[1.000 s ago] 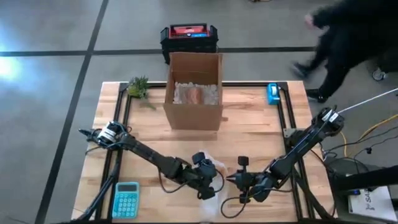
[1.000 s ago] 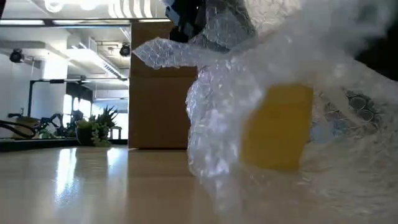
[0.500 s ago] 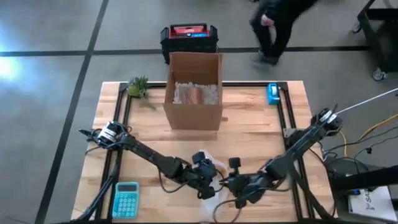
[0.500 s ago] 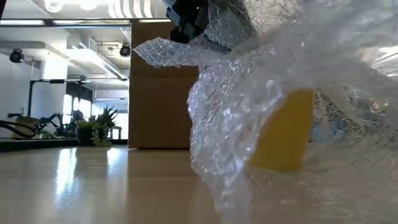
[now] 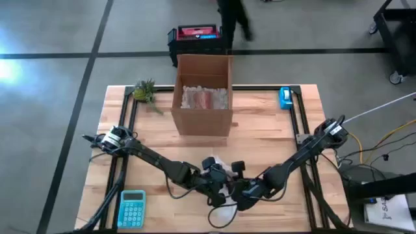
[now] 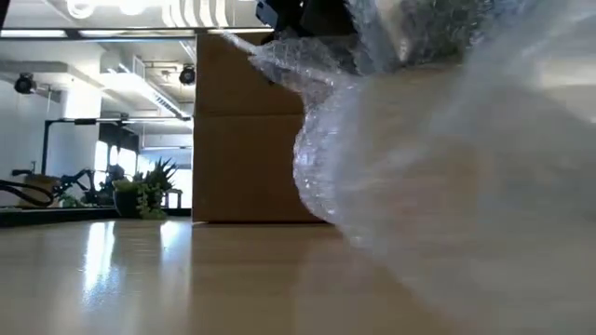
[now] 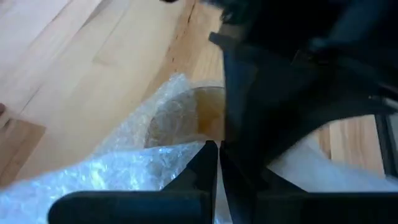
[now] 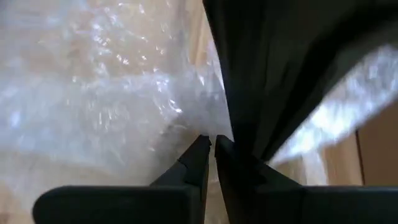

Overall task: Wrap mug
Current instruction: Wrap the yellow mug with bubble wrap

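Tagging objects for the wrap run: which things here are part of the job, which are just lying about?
In the job: mug, bubble wrap, left gripper, right gripper.
Lying about: box, calculator, plant, tape dispenser, crate.

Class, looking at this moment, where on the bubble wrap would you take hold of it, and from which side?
Probably the loose flap of bubble wrap lying flat on the table, approached from above: it is thin and free, whereas the bulge over the mug is rounded and crowded by both grippers.

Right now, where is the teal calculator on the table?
In the high view the teal calculator lies at the table's near-left corner, beside the left arm's link and left of the bubble wrap where both grippers meet.
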